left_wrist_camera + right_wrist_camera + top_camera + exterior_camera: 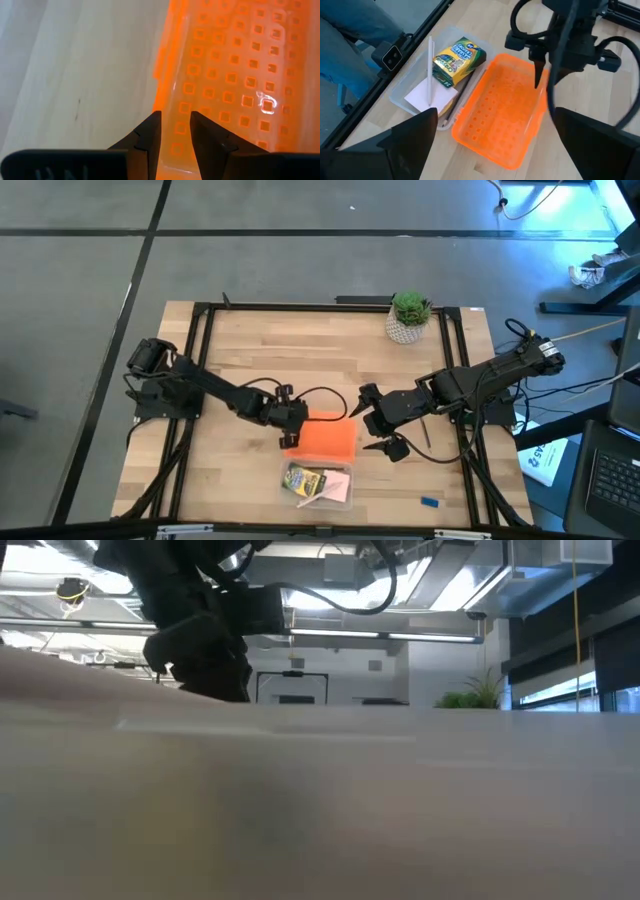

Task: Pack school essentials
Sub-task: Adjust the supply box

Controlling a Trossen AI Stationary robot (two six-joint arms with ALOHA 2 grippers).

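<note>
Crayon box (304,478) lies in our clear case (340,492) near the desk's front edge. Left wrist view: our left gripper (175,131) pinches the orange lid (235,75); a slip could drop it. Right wrist view: right gripper (495,120) gapes empty; box lettering readable.

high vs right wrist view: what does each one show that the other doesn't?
Only high: the plant, a small blue piece near the table's front edge, and the open right gripper itself beside the orange lid.

Only right wrist: a person's blue trouser legs beyond the table frame.

Both: the left gripper over the orange lid's edge, and the clear case holding the crayon box, pad and pencil.
</note>
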